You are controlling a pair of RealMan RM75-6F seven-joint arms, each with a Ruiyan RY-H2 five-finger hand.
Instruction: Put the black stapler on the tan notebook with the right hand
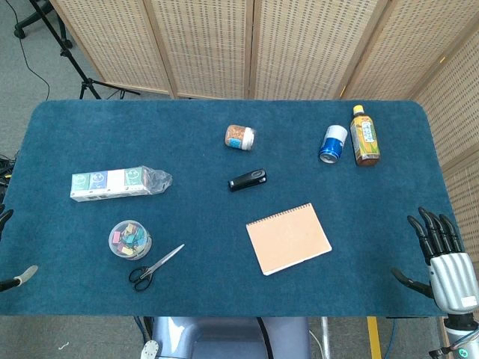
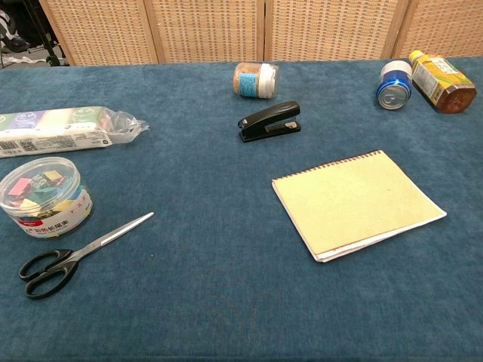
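Observation:
The black stapler (image 1: 248,180) (image 2: 270,122) lies on the blue table cloth near the middle, apart from everything. The tan spiral notebook (image 1: 289,238) (image 2: 358,202) lies flat in front of it and to the right. My right hand (image 1: 443,258) hovers at the table's right front corner, fingers spread, holding nothing, far from the stapler. Only fingertips of my left hand (image 1: 13,280) show at the left edge of the head view, with nothing in them. The chest view shows neither hand.
A small jar (image 1: 240,137) lies behind the stapler. A blue can (image 1: 333,143) and a tea bottle (image 1: 364,135) lie at the back right. On the left are a wrapped pack (image 1: 118,182), a tub of clips (image 1: 130,239) and scissors (image 1: 155,268).

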